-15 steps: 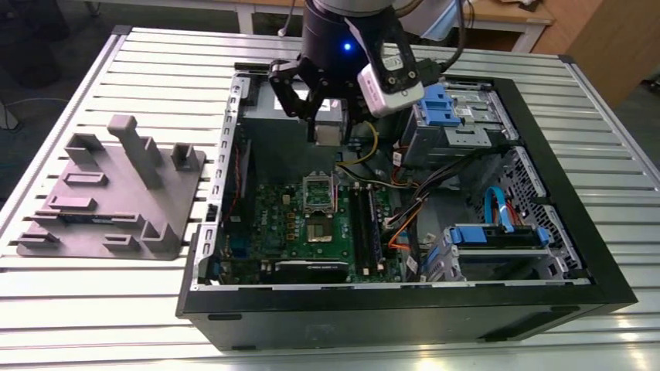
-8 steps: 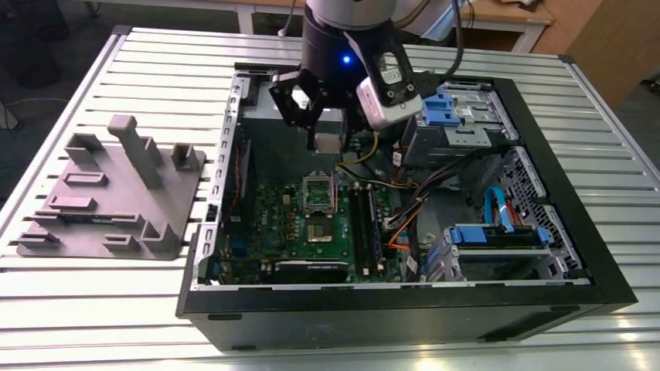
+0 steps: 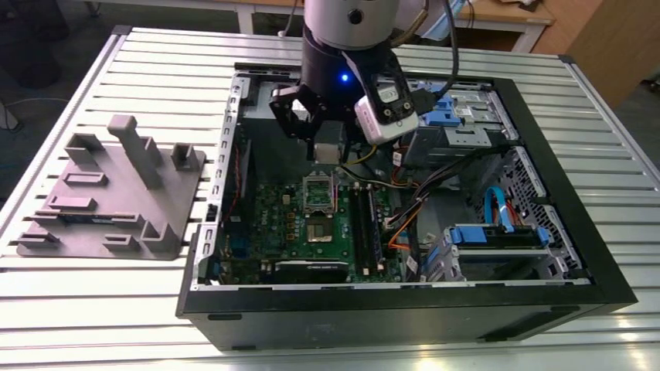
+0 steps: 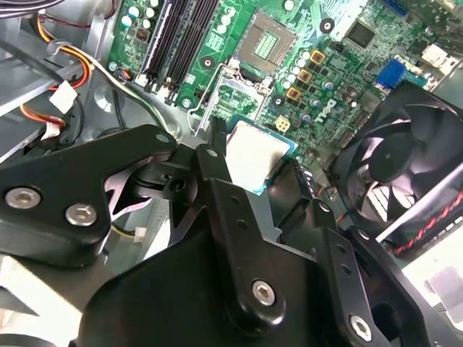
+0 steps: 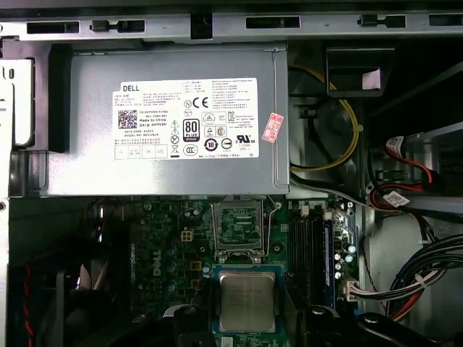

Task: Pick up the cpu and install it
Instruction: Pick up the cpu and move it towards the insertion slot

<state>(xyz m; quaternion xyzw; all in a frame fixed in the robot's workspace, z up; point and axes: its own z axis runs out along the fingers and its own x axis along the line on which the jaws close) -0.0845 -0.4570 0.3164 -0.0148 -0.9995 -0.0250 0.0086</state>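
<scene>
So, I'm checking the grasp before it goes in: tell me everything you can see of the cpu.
The chip is a small flat square with a pale silvery metal top and a greenish rim. In the second wrist view it sits between the black fingers of the hand, gripped at opposite edges, held above the green board, short of the open socket.

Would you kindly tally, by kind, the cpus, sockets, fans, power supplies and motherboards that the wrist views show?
cpu: 1
socket: 1
fan: 1
power supply: 1
motherboard: 1
Total: 5
</scene>
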